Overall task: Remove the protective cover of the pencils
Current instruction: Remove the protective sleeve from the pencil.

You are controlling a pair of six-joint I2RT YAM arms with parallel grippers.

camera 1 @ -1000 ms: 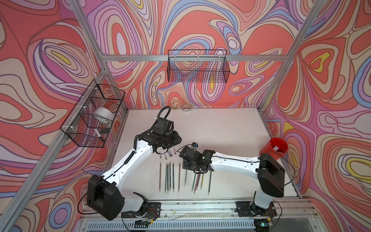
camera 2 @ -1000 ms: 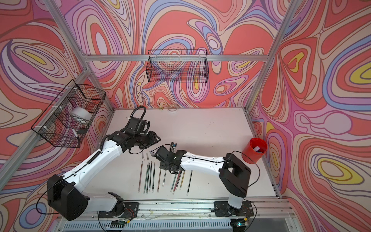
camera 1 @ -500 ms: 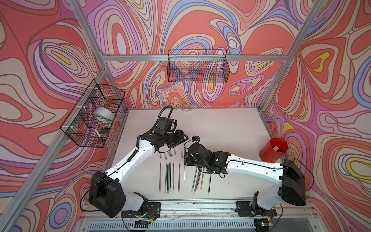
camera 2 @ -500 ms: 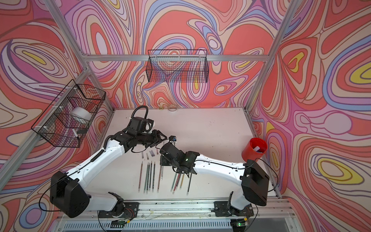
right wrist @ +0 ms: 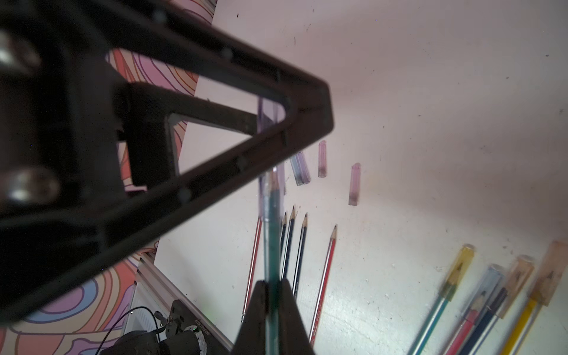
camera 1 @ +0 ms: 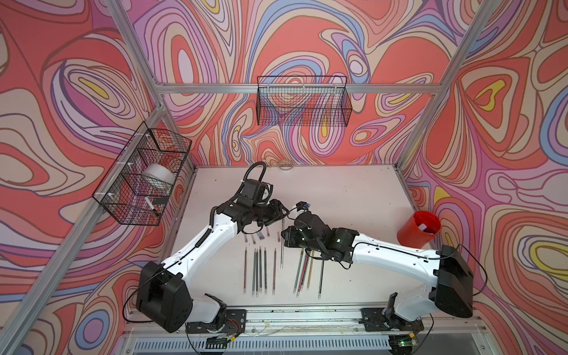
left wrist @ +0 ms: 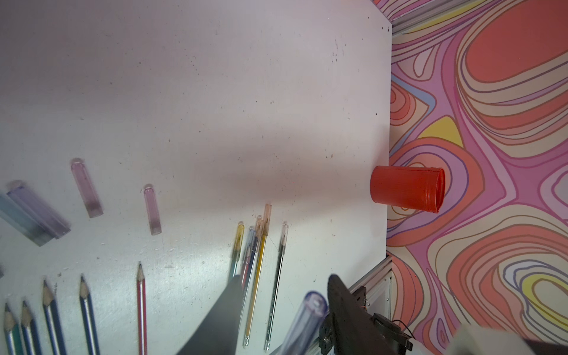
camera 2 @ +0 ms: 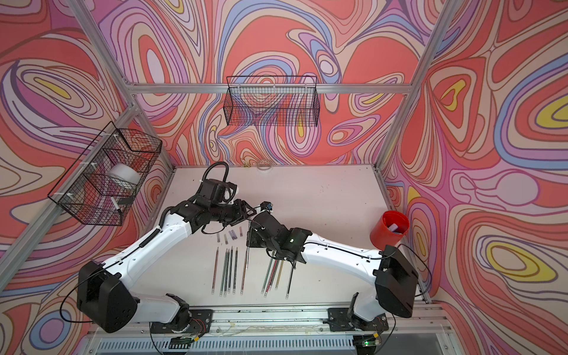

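Right wrist view only: the right end effector (right wrist: 272,285) is clamped on a green pencil (right wrist: 272,246). In both top views this grip is hard to make out.

Left wrist view only: the left end effector (left wrist: 284,278) has its jaws apart, with the pencil's cover (left wrist: 304,319) between them. The cover is a translucent lavender tube and is blurred.

Capped pencils (camera 1: 302,270) lie between the held pencil and the red cup (camera 1: 419,229), with their tips hidden by the arm in the top views. Bare pencils (camera 1: 259,270) lie on the counter (camera 1: 338,196), farther from the cup. Loose covers (camera 1: 261,235) lie beyond them.
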